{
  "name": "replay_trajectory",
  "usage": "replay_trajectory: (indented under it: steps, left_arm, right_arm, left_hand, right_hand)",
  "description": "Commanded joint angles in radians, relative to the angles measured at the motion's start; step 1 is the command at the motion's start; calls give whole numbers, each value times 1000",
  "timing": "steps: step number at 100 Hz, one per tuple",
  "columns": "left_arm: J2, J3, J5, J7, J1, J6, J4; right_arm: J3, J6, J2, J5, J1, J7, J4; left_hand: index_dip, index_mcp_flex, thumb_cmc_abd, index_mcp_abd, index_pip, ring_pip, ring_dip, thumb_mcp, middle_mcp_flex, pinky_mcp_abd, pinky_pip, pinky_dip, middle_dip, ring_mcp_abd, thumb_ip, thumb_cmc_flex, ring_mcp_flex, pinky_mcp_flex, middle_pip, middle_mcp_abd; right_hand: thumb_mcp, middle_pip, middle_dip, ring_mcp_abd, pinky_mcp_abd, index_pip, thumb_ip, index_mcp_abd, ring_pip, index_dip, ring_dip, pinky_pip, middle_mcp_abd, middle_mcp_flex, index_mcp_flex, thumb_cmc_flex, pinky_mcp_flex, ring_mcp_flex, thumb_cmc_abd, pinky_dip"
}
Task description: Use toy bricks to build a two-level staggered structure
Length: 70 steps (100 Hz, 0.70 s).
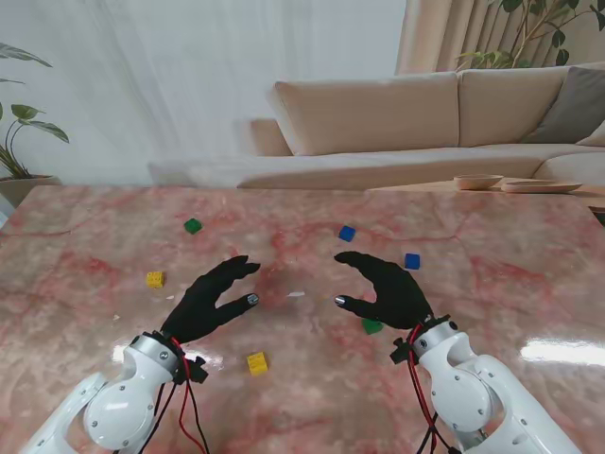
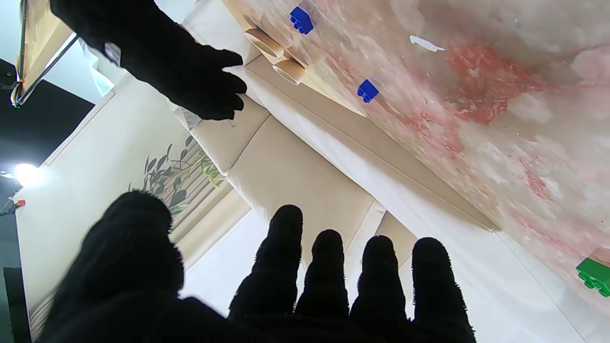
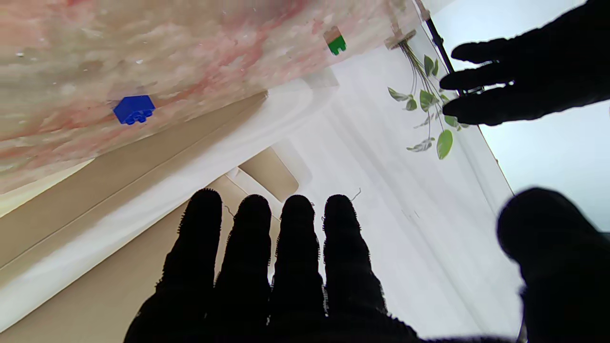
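Glossy pink marble table (image 1: pixel 85 274); small studded plastic bricks scattered, none stacked. Yellow brick (image 1: pixel 155 279) well left of left hand (image 1: pixel 210 298); green brick (image 1: pixel 193 225) beyond its fingertips; second yellow brick (image 1: pixel 257 362) nearer to me, beside wrist. Left hand, black knit glove, fingers spread, empty. Right hand (image 1: pixel 383 288) same, splayed, holding nothing. Blue brick (image 1: pixel 347 233) just past its fingertips; another blue brick (image 1: pixel 412 261) right of fingers; green brick (image 1: pixel 372 326) partly under palm.

Marble table (image 1: pixel 529 284), beige sofa (image 1: pixel 397 118), potted plant (image 1: pixel 19 123)
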Motion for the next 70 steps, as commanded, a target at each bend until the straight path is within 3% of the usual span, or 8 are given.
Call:
replay_trajectory:
  steps: [1, 17, 37, 70]
  left_arm:
    - [1, -2, 2, 6, 11, 0, 7]
    - [1, -8, 3, 6, 12, -1, 8]
    - [2, -16, -1, -1, 12, -2, 7]
    - [1, -20, -6, -3, 13, -7, 9]
  right_arm:
    - [14, 15, 13, -6, -10, 29, 0]
    - [52, 17, 31, -48, -11, 105, -5]
    - [66, 29, 44, -107, 3, 140, 23]
    - [34, 35, 63, -172, 62, 185, 118]
  left_hand:
    - [-17, 11, 28, 5, -11, -6, 1, -40, 21, -11, 18, -6, 8, -20, -7, -13, 16, -13, -11, 1]
    - [-17, 10, 29, 5, -12, -6, 0, -41, 21, -13, 17, -6, 7, -21, -7, -12, 17, -12, -11, 0]
    - [-17, 11, 28, 5, -13, -6, 0, -41, 21, -12, 19, -5, 7, -20, -7, -10, 18, -12, -11, 0]
    - [-16, 13, 28, 2, -12, -5, 1, -41, 25, -11, 26, -3, 7, -20, -8, -7, 21, -11, -11, -1]
  right_hand:
    - [-7, 11, 26, -21, 15, 13, -52, -20, 17, -6, 33, 29, -33, 4, 3, 43, -7, 38, -57, 33]
    - [7, 75, 122, -18, 47, 10, -63, 2, 85, -3, 137, 109, -32, 4, -6, 161, 16, 104, -193, 165]
    - [-15, 173, 241, -38, 48, 2, -65, 26, 178, 2, 226, 130, -33, -61, -41, 273, 25, 113, -296, 245]
    - [-35, 301, 350, -56, 29, 3, -75, 35, 324, 48, 280, 136, -41, -186, -99, 439, -11, -5, -300, 310]
